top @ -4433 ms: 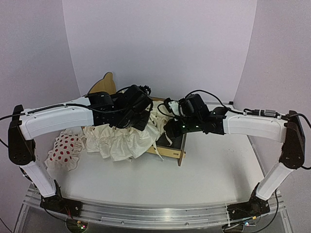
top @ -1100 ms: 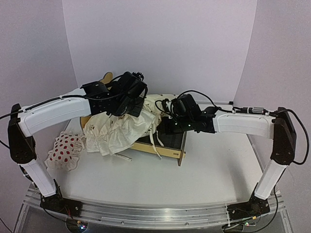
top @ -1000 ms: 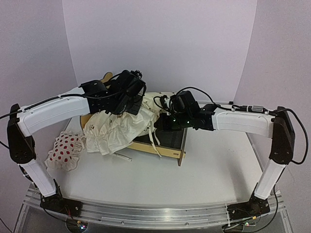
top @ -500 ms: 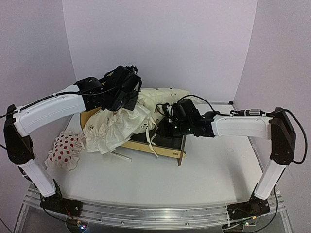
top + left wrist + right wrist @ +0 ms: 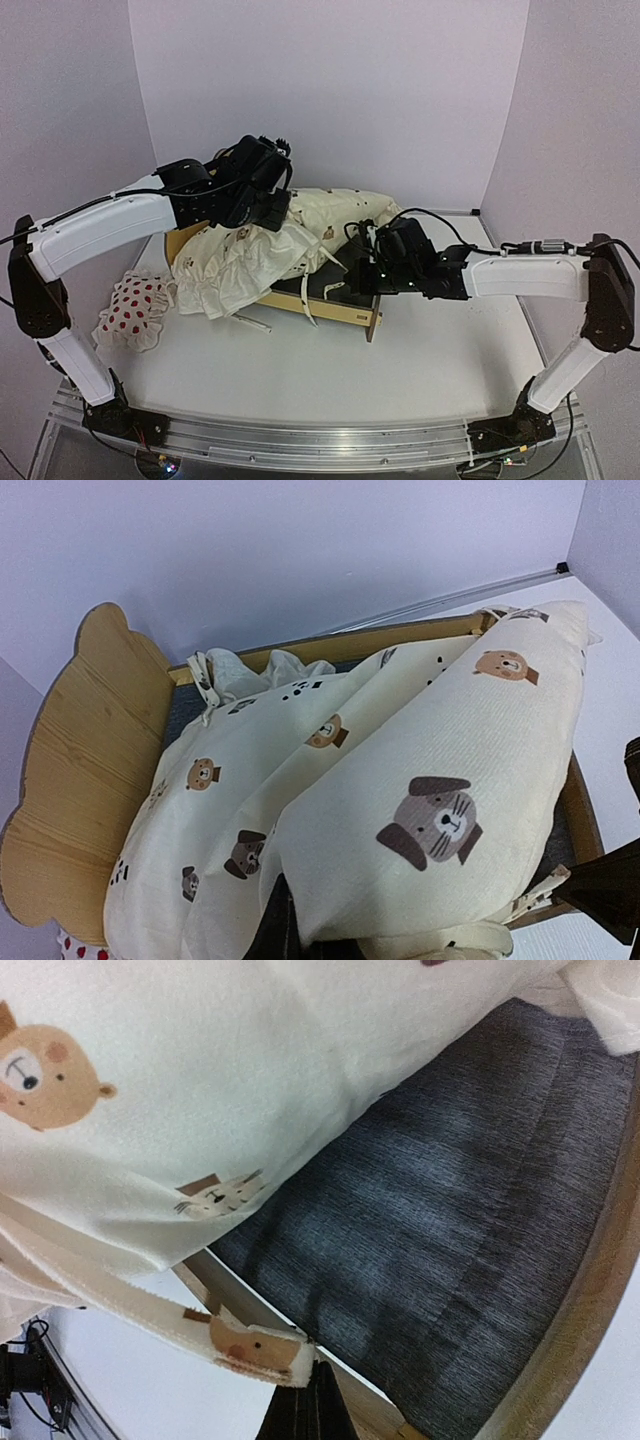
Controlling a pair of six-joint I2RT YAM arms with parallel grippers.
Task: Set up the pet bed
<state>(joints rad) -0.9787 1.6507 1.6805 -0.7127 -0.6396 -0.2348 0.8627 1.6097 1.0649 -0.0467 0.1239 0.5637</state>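
While the pet bed (image 5: 345, 316) stands on the worktop (image 5: 430, 375) between the two arms, toward the far side, the cream cushion (image 5: 250, 255) with small bear faces lies only partly in it. The left tool (image 5: 279, 935) is raised above the head end of the bed, and its fingers are together, clamped on a gathered fold of the cushion. From this grip the cloth hangs down, one part spreading over the near side rail onto the worktop and the other part reaching across the frame to the right. In the left wrist view, the bear-ear headboard (image 5: 85, 750) is upright at the left, and the cushion leans against it. The right tool (image 5: 312, 1410) is low, at the near right part of the bed, just above the wooden rail. Its fingers are together too, and they pinch the end of a narrow strap (image 5: 250, 1345) of the cushion. Beside it the dark grey base (image 5: 450, 1230) of the bed is uncovered. A small white pillow (image 5: 135, 305) with red spots lies on the worktop, left of the bed and apart from it.
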